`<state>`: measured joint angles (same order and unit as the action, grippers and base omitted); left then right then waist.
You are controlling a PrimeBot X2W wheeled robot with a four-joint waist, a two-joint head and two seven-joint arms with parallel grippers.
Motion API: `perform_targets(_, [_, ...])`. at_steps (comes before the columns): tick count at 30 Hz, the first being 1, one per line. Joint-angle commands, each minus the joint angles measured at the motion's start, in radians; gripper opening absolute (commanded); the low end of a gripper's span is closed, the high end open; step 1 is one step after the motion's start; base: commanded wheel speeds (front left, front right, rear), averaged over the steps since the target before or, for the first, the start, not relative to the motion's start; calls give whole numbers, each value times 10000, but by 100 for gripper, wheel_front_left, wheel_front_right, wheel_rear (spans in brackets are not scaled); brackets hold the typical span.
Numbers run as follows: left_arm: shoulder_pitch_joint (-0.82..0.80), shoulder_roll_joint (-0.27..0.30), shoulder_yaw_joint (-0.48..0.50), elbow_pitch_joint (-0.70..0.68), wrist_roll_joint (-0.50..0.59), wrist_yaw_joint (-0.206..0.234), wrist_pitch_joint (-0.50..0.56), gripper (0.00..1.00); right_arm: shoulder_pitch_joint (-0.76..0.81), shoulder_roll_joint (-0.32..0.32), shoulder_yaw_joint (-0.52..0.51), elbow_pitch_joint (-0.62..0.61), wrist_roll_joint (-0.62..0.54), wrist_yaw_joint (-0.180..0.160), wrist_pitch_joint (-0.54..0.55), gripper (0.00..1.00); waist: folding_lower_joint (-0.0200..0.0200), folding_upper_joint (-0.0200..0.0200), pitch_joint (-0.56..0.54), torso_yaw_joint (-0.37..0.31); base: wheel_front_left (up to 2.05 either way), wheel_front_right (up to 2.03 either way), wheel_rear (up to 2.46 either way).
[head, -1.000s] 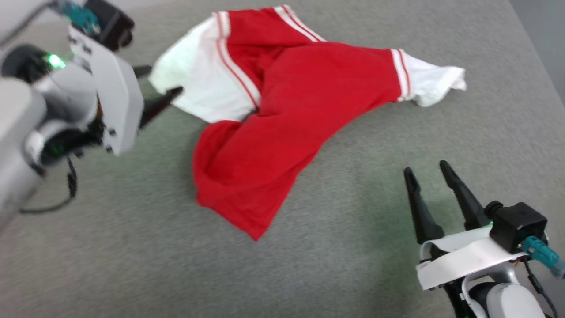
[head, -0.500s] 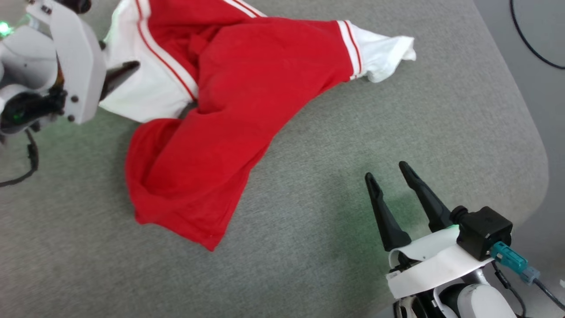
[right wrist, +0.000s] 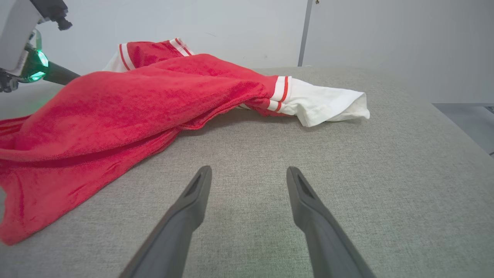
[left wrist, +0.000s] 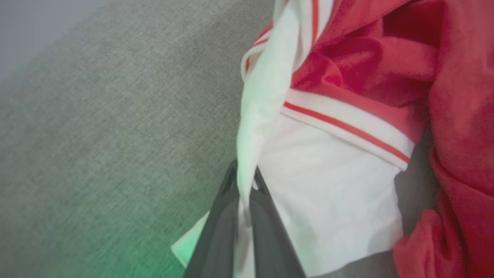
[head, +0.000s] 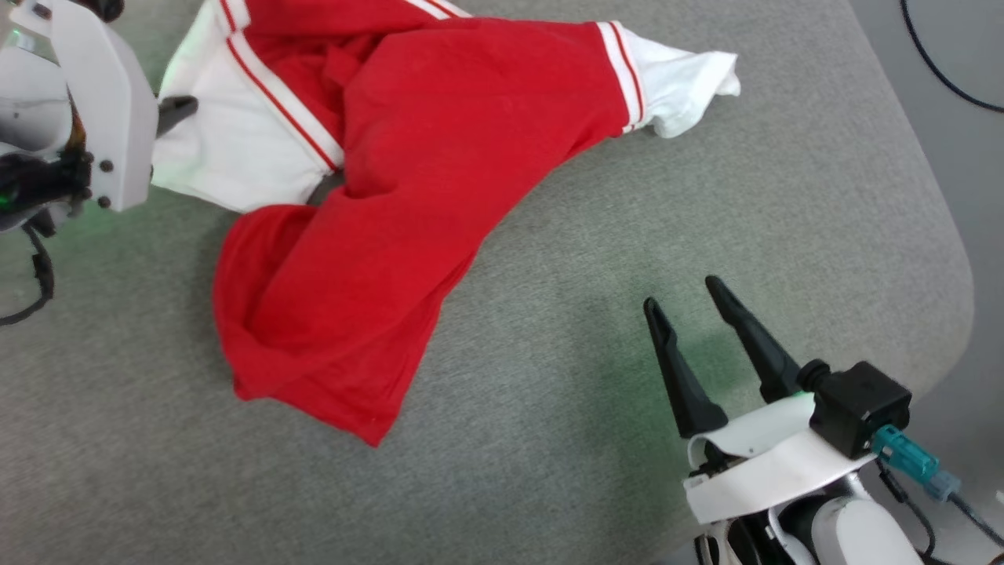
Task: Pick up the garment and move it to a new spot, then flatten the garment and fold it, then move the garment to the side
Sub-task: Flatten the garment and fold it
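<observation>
The garment, a red shirt with white sleeve ends and red-and-white striped trim, lies crumpled on the grey surface. Its numerals are hidden. My left gripper at the upper left is shut on the edge of the white sleeve; the left wrist view shows the white cloth pinched between the two dark fingers. My right gripper stands open at the lower right, apart from the garment, with nothing between its fingers. The other white sleeve end points to the upper right.
The grey surface ends in a rounded corner at the right, with pale floor and a black cable beyond. A pale wall stands behind the surface in the right wrist view.
My left gripper has closed on the white sleeve edge. The head camera has swung, shifting the whole picture left. The right gripper stays open.
</observation>
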<state>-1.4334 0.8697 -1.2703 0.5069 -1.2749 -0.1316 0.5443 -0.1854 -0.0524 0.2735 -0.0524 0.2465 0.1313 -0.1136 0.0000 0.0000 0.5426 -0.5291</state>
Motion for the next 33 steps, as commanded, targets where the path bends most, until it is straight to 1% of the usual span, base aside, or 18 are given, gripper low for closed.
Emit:
perform_targets(1, [133,45,-118,203,-108,23,75,0,-149,27,-69,-40,-42,-10,55,100,0,0,-236,315,0,0,0])
perform_targets(8, [540,-73,-116,865,-645,24,263,0,-300,25,-376,-173,-462,-10,536,100,0,0,-941,1457,0,0,0])
perform_targets(10, [677,-24,-120,1005,-835,24,458,0,-327,20,-440,-254,-569,-10,727,100,0,0,-1117,1795,0,0,0])
perform_targets(13, [848,26,-113,1322,-1398,24,913,0,-415,18,-532,-387,-689,-10,1000,100,0,0,-1333,2227,0,0,0])
perform_targets(16, [930,86,-18,1662,-1952,24,1413,0,-447,-5,-576,-514,-753,-10,1227,100,0,0,-1466,2539,0,0,0])
perform_targets(21, [981,154,65,2049,-2398,23,1921,0,-375,-3,-544,-714,-805,-10,1427,100,0,0,-1420,2714,0,0,0])
perform_targets(28, [1437,27,79,2339,-2403,23,1339,0,-206,3,-608,-901,-824,-10,1514,100,0,0,-1158,2597,0,0,0])
perform_targets(29, [1538,-18,60,2382,-2354,23,1224,3,-180,5,-632,-927,-833,-10,1534,100,0,0,-1154,2581,0,0,0])
perform_targets(31, [1676,-78,42,2470,-2277,23,999,30,-162,7,-665,-975,-828,-10,1570,100,0,0,-1165,2559,0,0,0])
perform_targets(32, [1752,-179,78,2487,-2302,23,709,100,-136,2,-722,-995,-844,-10,1629,100,0,0,-1231,2580,0,0,0])
perform_targets(33, [1767,-213,117,2455,-2259,23,492,100,-115,-3,-756,-1007,-861,-10,1653,100,0,0,-1267,2606,0,0,0])
